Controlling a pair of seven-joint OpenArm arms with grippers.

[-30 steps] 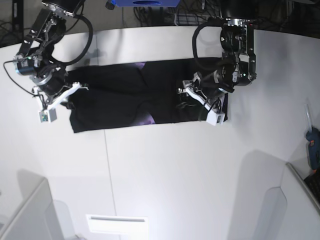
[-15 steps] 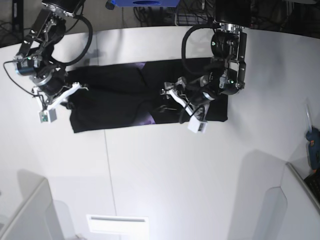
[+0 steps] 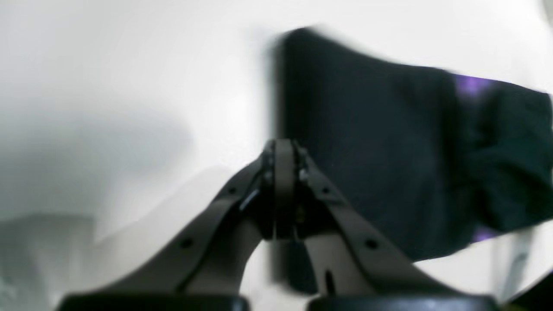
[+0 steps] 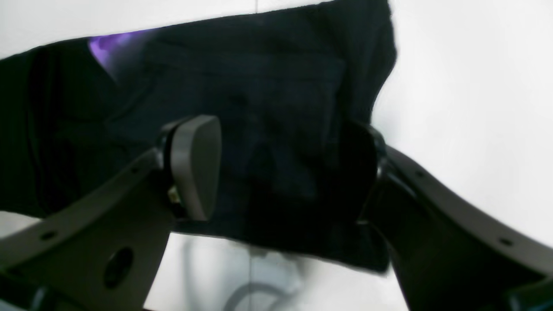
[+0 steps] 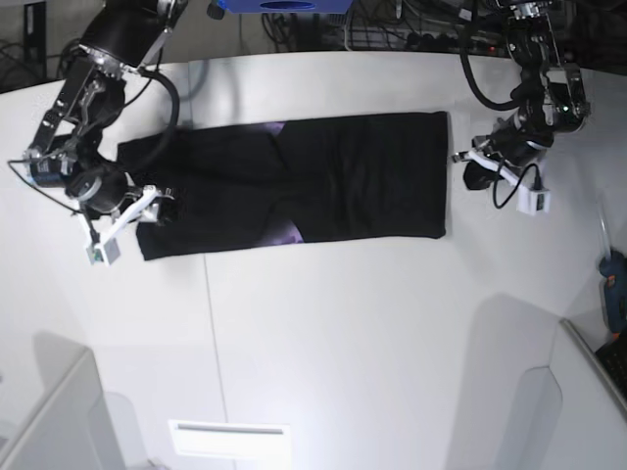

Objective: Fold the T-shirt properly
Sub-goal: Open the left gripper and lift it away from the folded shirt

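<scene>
Two arms flank one shirt (image 5: 294, 186), which lies flat on the white table (image 5: 323, 333) as a long band running across it, toward the far edge. Left gripper (image 5: 477, 168) is off the cloth, just beside the shirt's end on the base view's right, jaws pressed fully together on nothing; the wrist view shows the two fingers meeting at a seam with bare table under them and the shirt's straight edge ahead. It is on the move, clear of the fabric, so that the folded end lies undisturbed. Right gripper (image 5: 147, 208) hangs at the opposite end, over the corner nearer the camera, jaws spread wide and holding nothing; its wrist view shows black cloth between and below the two pads (image 4: 194, 166), though whether they touch it cannot be told. That stance reads as either a release or a readiness to pinch that end for the next fold.

Shirt: black, folded lengthwise so that sleeves no longer stick out; long edges roughly parallel, the end by the left gripper square, the other ragged and lumpy. Slivers of purple print (image 5: 287, 233) peep out at the mid-length creases, top and bottom, so the printed face seems turned inward. Judged by its length, a crosswise fold remains.
</scene>
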